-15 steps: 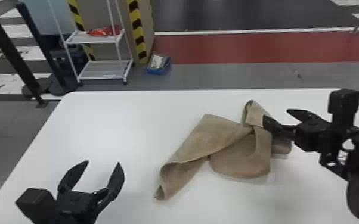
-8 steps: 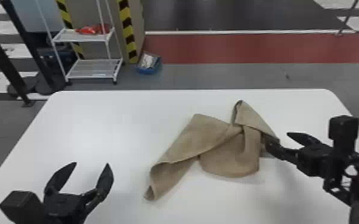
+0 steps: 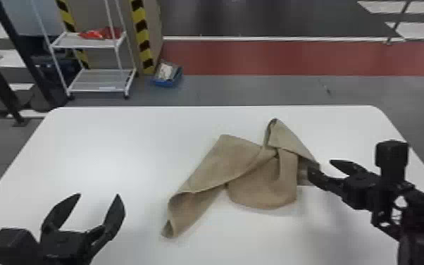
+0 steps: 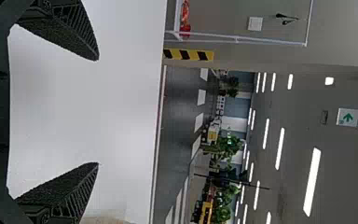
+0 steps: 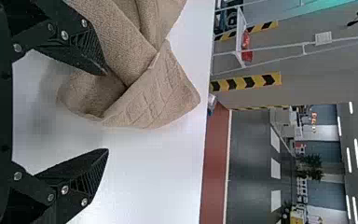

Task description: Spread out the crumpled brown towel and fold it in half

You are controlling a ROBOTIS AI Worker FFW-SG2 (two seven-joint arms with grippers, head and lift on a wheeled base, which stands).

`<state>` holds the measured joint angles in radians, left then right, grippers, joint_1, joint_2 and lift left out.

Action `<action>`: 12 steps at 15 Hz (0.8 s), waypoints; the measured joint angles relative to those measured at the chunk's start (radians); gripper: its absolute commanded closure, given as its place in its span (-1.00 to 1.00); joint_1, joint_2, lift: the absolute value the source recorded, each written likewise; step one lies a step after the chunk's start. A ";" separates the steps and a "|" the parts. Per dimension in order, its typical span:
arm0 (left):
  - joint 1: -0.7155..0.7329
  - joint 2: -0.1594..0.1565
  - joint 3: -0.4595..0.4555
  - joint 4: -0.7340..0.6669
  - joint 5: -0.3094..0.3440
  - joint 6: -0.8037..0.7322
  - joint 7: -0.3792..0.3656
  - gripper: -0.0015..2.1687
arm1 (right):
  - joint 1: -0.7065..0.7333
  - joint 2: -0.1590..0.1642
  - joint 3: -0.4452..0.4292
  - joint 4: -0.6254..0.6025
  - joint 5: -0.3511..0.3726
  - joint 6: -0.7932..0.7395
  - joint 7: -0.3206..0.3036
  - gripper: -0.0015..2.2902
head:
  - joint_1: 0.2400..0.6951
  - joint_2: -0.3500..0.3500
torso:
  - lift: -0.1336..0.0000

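Note:
My left gripper (image 3: 98, 195) is open over the table's near left part, apart from the towel; in the left wrist view the left gripper (image 4: 98, 112) has nothing between its fingers. The crumpled brown towel (image 3: 218, 165) lies right of the table's middle, twisted and folded over itself, one narrow end toward the near edge. At its right end my right gripper (image 3: 320, 167) stands open. In the right wrist view, one finger of the right gripper (image 5: 107, 112) overlaps the brown towel (image 5: 149, 98); whether it touches cannot be told.
The white table (image 3: 123, 141) has its far edge in front of a grey floor. Beyond it stand a white shelf rack (image 3: 98, 81) with red items and a blue box (image 3: 167, 75) on the floor.
The head view has shifted, so the table and towel sit differently in it. The right gripper has moved slightly nearer and lower beside the towel's right end. Both grippers remain open.

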<state>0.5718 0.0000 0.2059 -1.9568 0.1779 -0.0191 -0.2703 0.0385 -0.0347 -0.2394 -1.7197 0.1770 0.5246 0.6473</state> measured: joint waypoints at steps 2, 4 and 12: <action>0.000 0.000 0.001 -0.001 0.000 0.000 0.000 -0.93 | -0.018 0.002 0.008 0.033 0.026 -0.007 0.000 -0.64 | 1.00 0.07 | -0.85; 0.000 0.000 0.001 -0.004 0.000 0.000 0.000 -0.93 | -0.029 0.003 0.012 0.048 0.055 -0.007 0.000 -0.58 | 1.00 0.07 | -0.85; 0.000 0.000 -0.002 -0.010 -0.003 0.000 0.000 -0.93 | -0.030 0.003 0.021 0.050 0.062 -0.001 0.004 0.32 | 1.00 0.07 | -0.85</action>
<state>0.5719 0.0000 0.2039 -1.9667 0.1749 -0.0191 -0.2707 0.0086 -0.0321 -0.2184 -1.6699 0.2395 0.5238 0.6514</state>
